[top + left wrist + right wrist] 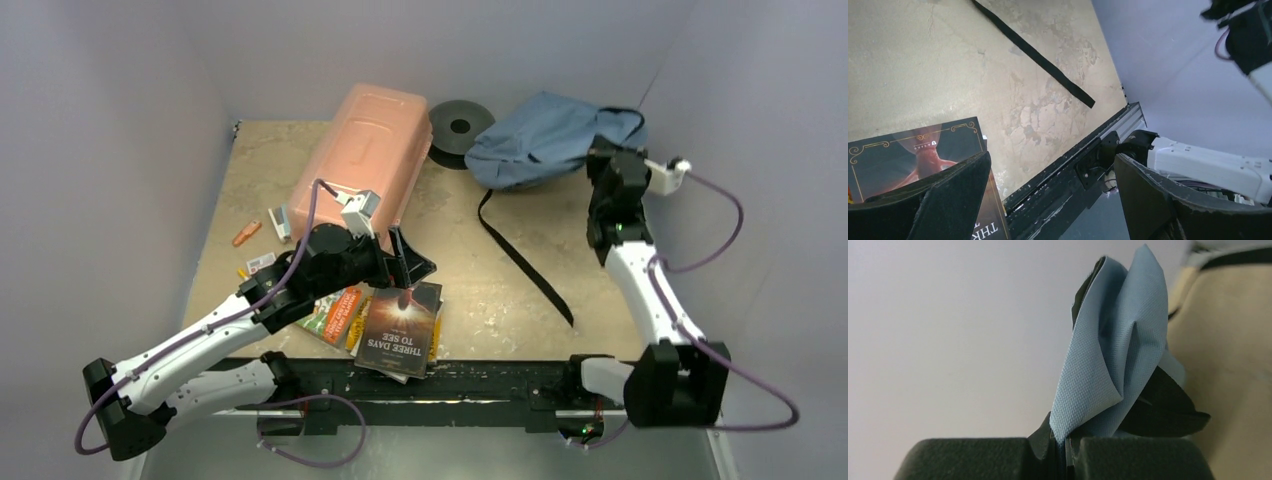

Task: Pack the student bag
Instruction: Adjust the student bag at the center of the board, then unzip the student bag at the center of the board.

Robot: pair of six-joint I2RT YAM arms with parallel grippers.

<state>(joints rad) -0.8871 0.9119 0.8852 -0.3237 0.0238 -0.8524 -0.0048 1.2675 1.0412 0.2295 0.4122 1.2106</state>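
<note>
The student bag (545, 140), soft blue-grey fabric with black trim, is held up at the table's back right; a black strap (525, 262) trails from it toward the front. My right gripper (598, 150) is shut on a fold of the bag's blue fabric (1113, 360) at its right edge. A dark book titled "Three Days to See" (402, 325) lies on other books near the front middle. My left gripper (408, 268) hangs open just above that book's far end, its jaws wide with nothing between them. In the left wrist view the book (918, 150) shows under the left finger (943, 200).
A pink plastic box (362, 160) lies at the back middle, with a black roll of tape (458, 128) to its right. Small items lie at the left: an orange piece (246, 233), a white one (281, 222). Colourful books (335, 312) stick out under the dark one.
</note>
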